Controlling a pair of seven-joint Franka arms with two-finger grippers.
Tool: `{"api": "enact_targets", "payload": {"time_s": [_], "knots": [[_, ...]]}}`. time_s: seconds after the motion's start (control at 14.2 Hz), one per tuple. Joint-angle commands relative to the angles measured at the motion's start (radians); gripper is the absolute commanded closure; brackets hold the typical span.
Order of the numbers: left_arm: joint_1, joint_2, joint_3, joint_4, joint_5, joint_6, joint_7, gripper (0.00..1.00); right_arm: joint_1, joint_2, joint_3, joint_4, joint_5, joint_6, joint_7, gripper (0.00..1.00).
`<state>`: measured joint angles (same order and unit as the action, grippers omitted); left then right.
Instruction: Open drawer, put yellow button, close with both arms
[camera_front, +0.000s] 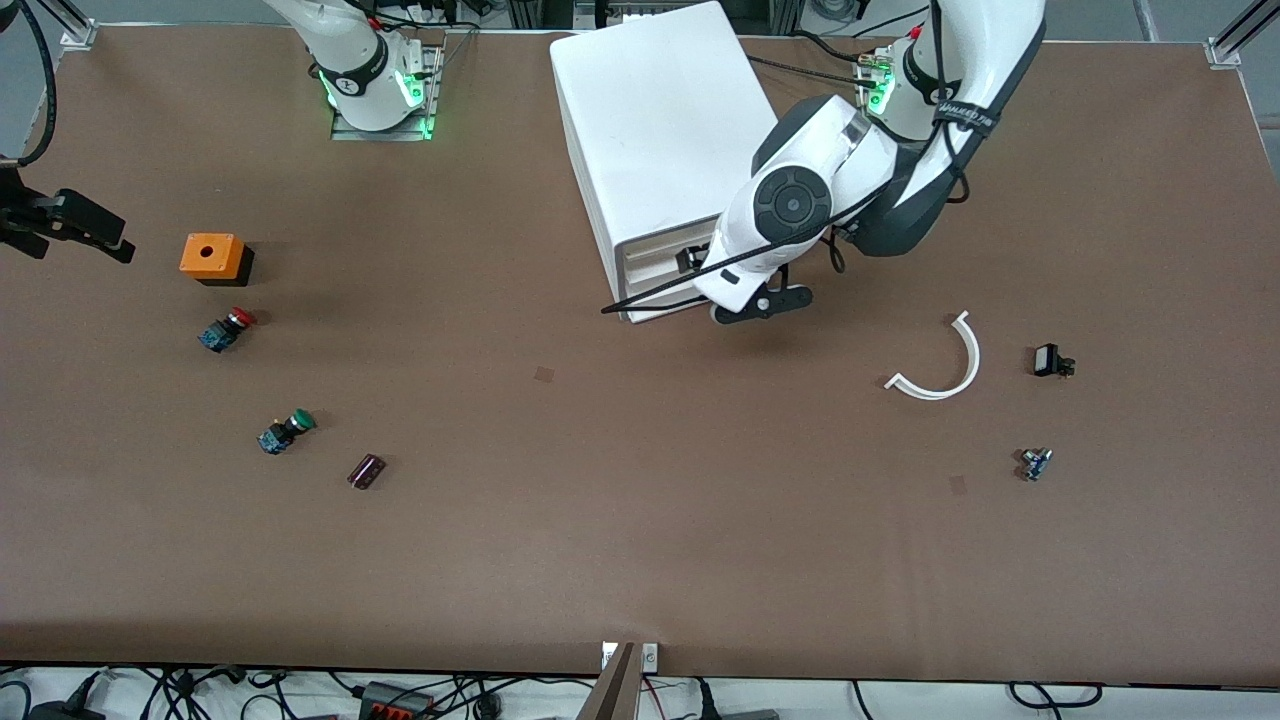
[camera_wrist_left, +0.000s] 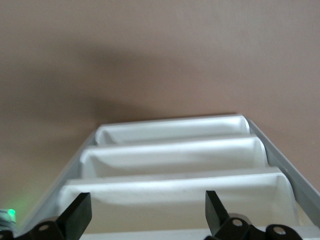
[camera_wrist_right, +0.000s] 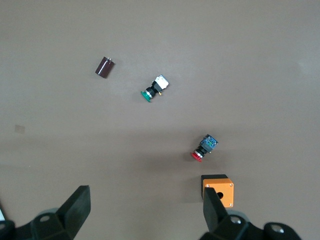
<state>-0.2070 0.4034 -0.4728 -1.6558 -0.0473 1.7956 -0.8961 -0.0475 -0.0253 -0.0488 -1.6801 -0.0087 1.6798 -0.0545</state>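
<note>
Drawer (camera_front: 655, 262) unopened in the cabinet (camera_front: 660, 130); left gripper (camera_wrist_left: 145, 215) open at its front, right gripper (camera_wrist_right: 145, 215) open above the table. Yellow button unseen. Fingers may miss the handle.

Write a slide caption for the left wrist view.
Left gripper, fingers open, faces the cabinet's stacked white drawer fronts.
</note>
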Motion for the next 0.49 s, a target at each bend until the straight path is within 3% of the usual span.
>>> {"api": "enact_targets", "payload": {"time_s": [0.0, 0.14, 0.42], "knots": [[0.023, -0.017, -0.006, 0.114, 0.089, -0.116, 0.067, 0.00, -0.003, -0.019, 0.009, -0.015, -0.016, -0.006, -0.005, 0.00], [0.073, -0.017, -0.004, 0.198, 0.112, -0.203, 0.194, 0.00, -0.003, -0.018, 0.009, -0.015, -0.016, -0.009, 0.001, 0.00], [0.214, -0.026, -0.006, 0.272, 0.174, -0.303, 0.428, 0.00, -0.003, -0.018, 0.009, -0.015, -0.013, -0.012, 0.004, 0.00]]}}
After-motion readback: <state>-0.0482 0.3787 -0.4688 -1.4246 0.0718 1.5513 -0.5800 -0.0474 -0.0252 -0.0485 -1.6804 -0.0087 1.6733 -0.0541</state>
